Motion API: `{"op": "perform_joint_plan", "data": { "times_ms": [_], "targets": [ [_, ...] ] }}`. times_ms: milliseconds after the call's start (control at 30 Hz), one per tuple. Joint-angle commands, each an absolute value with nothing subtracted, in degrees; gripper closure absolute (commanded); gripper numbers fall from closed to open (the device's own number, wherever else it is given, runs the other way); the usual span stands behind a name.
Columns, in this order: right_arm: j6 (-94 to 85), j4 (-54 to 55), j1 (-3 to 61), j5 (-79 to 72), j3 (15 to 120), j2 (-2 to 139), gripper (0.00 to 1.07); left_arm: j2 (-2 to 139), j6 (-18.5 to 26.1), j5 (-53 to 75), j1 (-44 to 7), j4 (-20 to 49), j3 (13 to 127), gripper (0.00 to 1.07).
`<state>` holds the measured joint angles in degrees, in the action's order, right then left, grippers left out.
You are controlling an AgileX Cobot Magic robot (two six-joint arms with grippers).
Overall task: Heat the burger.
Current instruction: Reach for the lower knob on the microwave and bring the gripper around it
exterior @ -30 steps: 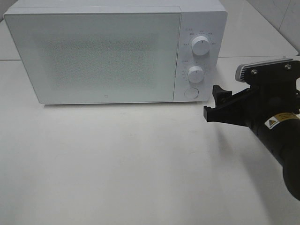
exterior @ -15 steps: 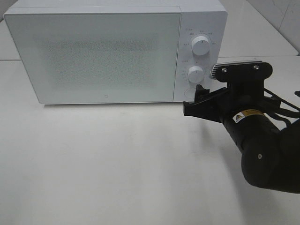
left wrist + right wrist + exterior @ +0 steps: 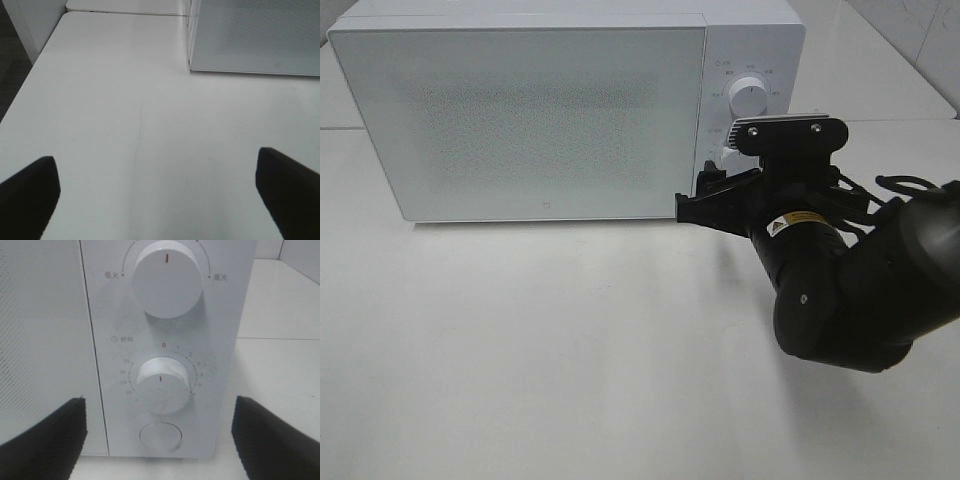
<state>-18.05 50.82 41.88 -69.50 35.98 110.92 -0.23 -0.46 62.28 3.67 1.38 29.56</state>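
The burger is out of view in every frame. A white microwave stands at the back of the table with its door shut. My right gripper is open right in front of the control panel, low on it. In the right wrist view the right gripper has its fingers either side of the timer knob and the round button, touching neither. The power knob sits above them. My left gripper is open over bare table, with nothing between its fingers.
The white table stretches in front of the microwave. The left wrist view shows the microwave's lower front corner and the table's side edge. A seam crosses the tabletop behind the right arm.
My right arm has swung left from the table's right side to the microwave's control panel, now in front of the lower knob. The left gripper has not moved.
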Motion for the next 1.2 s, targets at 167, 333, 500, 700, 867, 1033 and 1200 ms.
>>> {"op": "perform_joint_plan", "data": {
  "times_ms": [167, 333, 500, 700, 867, 1033, 1200],
  "targets": [
    [-17.93, 50.71, 39.3, -75.11, 41.14, 114.59, 0.31, -1.55, -0.4, 61.48, 3.78, 1.6, 29.56, 0.07],
    [-15.3, 50.71, 37.93, -75.17, 43.49, 116.48, 0.31, -1.55, -0.4, 61.48, 3.78, 1.6, 29.56, 0.07],
    [-15.18, 50.94, 37.36, -75.06, 45.09, 118.66, 0.31, -1.55, -0.4, 61.48, 3.78, 1.6, 29.56, 0.07],
    [-15.07, 51.39, 36.78, -75.75, 45.38, 119.06, 0.31, -1.55, -0.4, 61.48, 3.78, 1.55, 29.56, 0.07],
    [-15.7, 51.62, 36.67, -77.06, 46.52, 119.12, 0.31, -1.55, -0.4, 61.48, 3.78, 1.55, 29.56, 0.07],
    [-15.76, 51.62, 36.67, -76.78, 46.52, 119.23, 0.32, -1.55, -0.4, 61.48, 3.78, 1.55, 29.56, 0.07],
    [-15.99, 51.62, 36.67, -76.78, 46.52, 119.23, 0.39, -1.55, -0.4, 61.48, 3.78, 1.55, 29.56, 0.07]
  ]
}}
